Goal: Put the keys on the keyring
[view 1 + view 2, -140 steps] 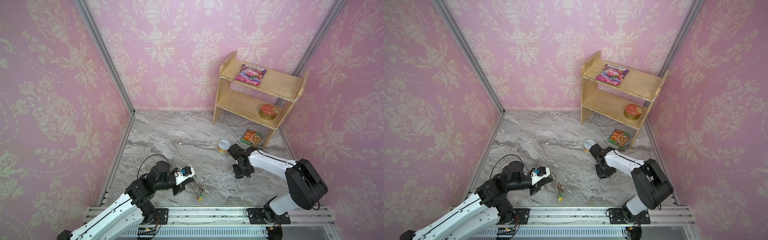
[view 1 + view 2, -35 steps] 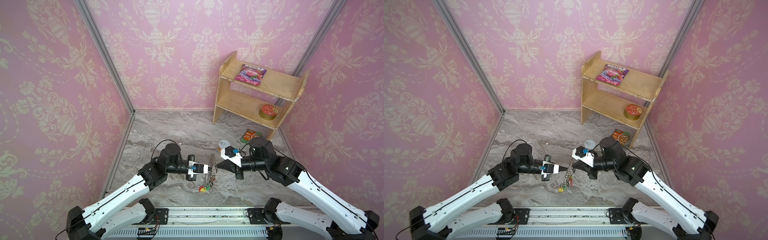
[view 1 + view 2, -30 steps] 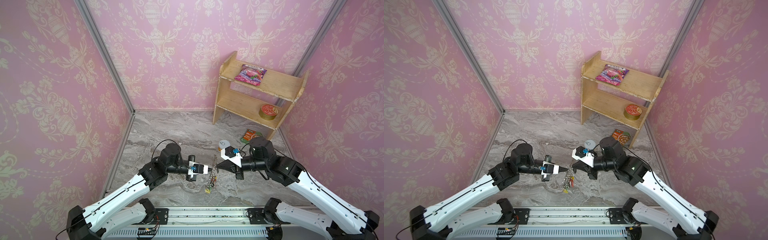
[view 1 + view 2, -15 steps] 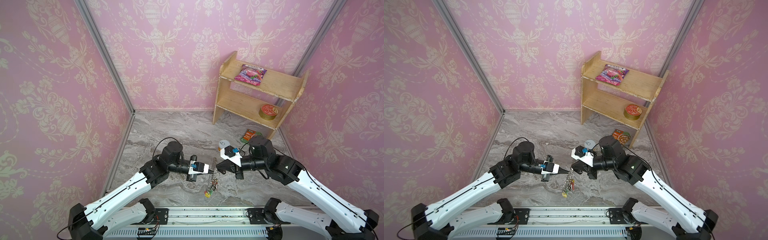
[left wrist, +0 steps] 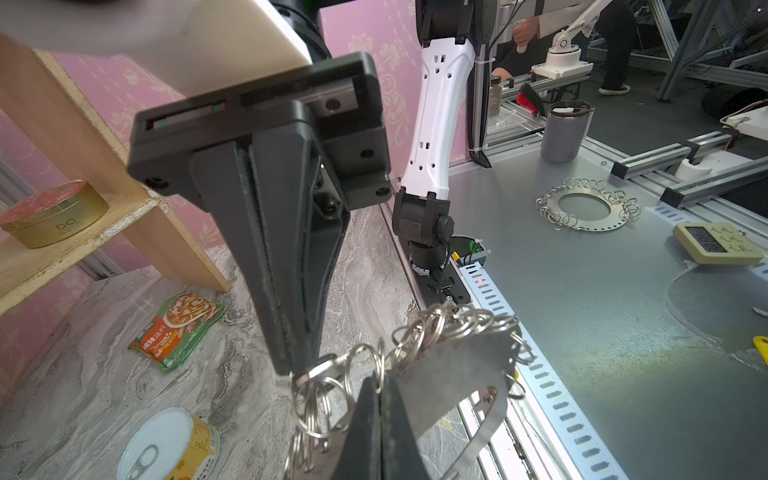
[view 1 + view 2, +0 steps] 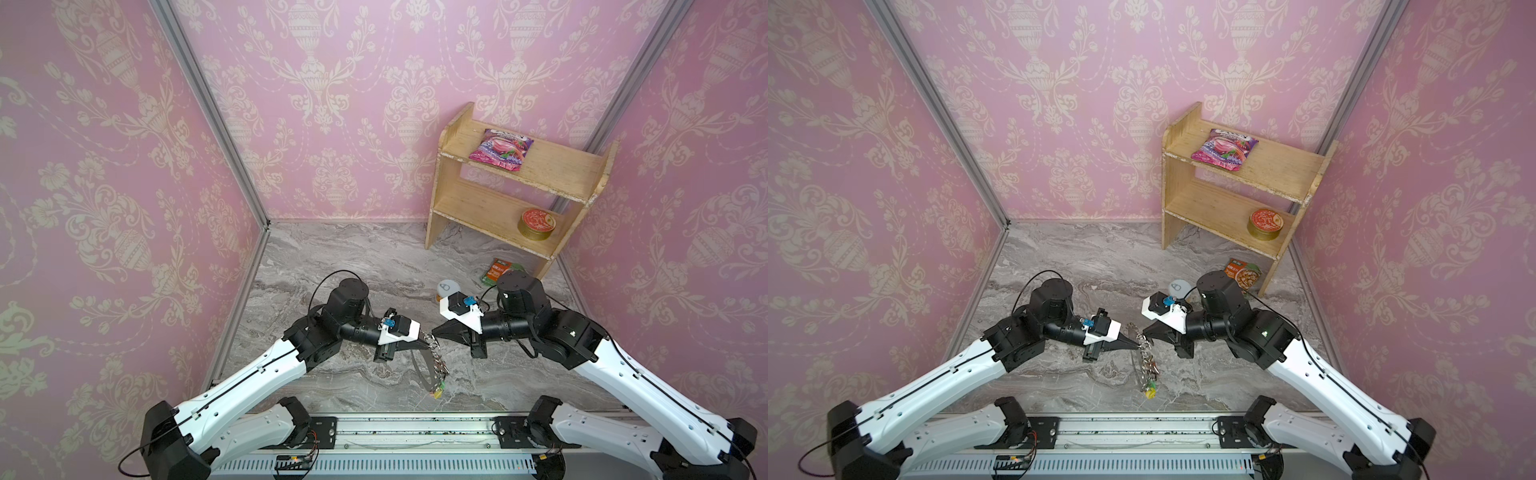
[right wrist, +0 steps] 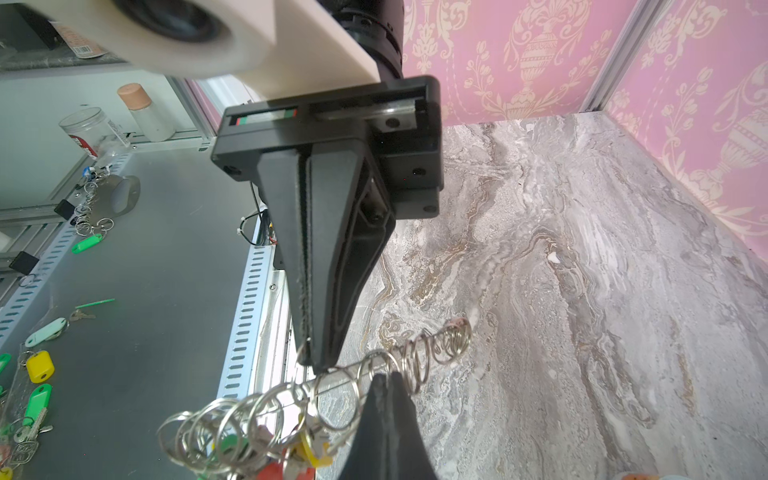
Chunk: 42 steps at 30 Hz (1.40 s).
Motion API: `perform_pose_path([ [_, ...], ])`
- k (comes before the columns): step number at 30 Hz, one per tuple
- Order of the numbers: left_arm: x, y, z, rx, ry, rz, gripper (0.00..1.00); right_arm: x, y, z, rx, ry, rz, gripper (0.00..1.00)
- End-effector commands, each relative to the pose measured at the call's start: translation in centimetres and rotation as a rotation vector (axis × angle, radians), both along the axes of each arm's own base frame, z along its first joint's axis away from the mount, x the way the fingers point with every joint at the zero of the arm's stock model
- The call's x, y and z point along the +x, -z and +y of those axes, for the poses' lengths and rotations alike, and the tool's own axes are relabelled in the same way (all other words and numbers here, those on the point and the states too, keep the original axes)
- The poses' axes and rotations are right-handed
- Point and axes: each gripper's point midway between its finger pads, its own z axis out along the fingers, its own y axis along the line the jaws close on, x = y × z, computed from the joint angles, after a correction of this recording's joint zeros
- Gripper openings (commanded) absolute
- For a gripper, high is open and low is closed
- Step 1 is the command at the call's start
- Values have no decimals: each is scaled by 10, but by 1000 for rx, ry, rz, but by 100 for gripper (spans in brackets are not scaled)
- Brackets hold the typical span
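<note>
Moved: a few seconds back the right hand (image 6: pixel 434 332) pointed down at the worktop (image 6: pixel 353 257) just in front of the can (image 6: pixel 448 286). The left hand (image 6: pixel 424 337) then held the keyring (image 6: pixel 436 362) low and well to the can's left. Now both hands are lifted and meet tip to tip in front of the can. Over the last half second the left hand has turned a little, and the band and tags (image 6: pixel 437 392) have shifted with it.
Left arm (image 6: pixel 249 382): rises from its base at the front rail (image 6: pixel 415 432), elbow up, forearm about level, pointing at the other arm.
Left hand: closed on the keyring's flat metal band, clearest in the left wrist view.
Right arm (image 6: pixel 615 374): mirrors the left, with its wrist joint just beside the can.
Right hand: closed, its two fingers (image 7: pixel 332 249) pressed flat together, tips at the small rings (image 7: pixel 417 365). Whether it pinches one cannot be told.
Keyring: in the air in front of the can. The band hangs down from the left hand, small rings are strung along it, and the coloured tags are lowest.
Edges: the tags hang close to the worktop's front edge. A packet (image 6: pixel 496 268) lies behind the can to its right, at the foot of the shelf (image 6: pixel 498 203).
Open room: bare marble runs from the can's left to the left wall (image 6: pixel 124 208) and behind it to the back wall (image 6: pixel 353 124).
</note>
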Motion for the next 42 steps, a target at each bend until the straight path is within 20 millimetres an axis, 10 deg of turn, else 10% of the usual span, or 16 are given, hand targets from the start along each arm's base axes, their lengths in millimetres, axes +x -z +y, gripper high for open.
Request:
perform_pose_path([
  [1,-2,-17,1,-30,13,-4,0,-3,-14,-7,12,13,-37,0],
  [20,45,24,8,64,-300,-436,0,-8,-3,-5,-38,-4,-34,0],
  [42,39,36,11,53,-305,-578,0,0,37,7,-174,38,-60,0],
])
